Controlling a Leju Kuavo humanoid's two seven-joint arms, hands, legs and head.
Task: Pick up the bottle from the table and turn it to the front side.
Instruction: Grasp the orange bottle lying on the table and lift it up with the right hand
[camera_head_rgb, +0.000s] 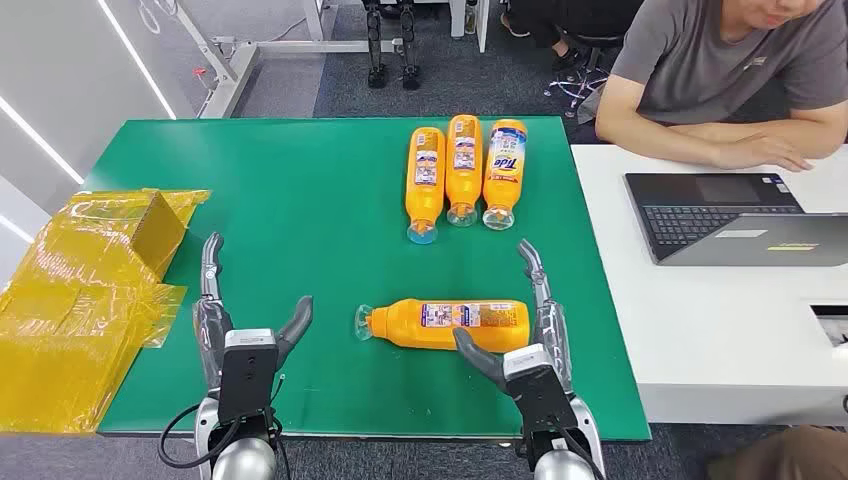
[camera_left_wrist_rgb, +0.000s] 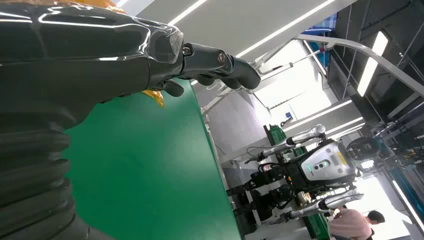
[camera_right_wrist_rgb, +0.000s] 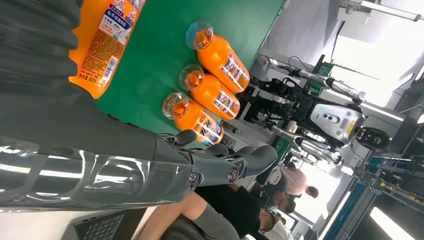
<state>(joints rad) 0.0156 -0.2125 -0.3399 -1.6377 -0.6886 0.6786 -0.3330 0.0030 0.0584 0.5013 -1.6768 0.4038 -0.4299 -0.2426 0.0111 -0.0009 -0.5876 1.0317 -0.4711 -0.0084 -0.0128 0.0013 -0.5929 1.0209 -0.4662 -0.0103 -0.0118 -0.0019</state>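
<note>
An orange plastic detergent bottle with a clear cap (camera_head_rgb: 445, 323) lies on its side on the green table (camera_head_rgb: 300, 230), its small-print back label facing up, which is why it needs turning. It lies between the two hands, much nearer the right one, with its cap toward the left hand.

The right hand (camera_head_rgb: 530, 335) is spread and holds nothing. Its thumb overlaps the bottle's near side by the base end in the view from above, and its long fingers reach up just past the base. Whether the thumb touches the plastic or is held above it cannot be told, nor whether the pose is yet set for a grasp around the body.

The left hand (camera_head_rgb: 240, 335) is also spread and empty, resting over bare table well apart from the cap.

Three more orange bottles (camera_head_rgb: 463, 172) lie side by side farther out beyond the right hand's fingertips, caps pointing back toward the robot; the rightmost shows its large front label.

Yellow film-wrapped packages (camera_head_rgb: 95, 270) lie outboard of the left hand.
</note>
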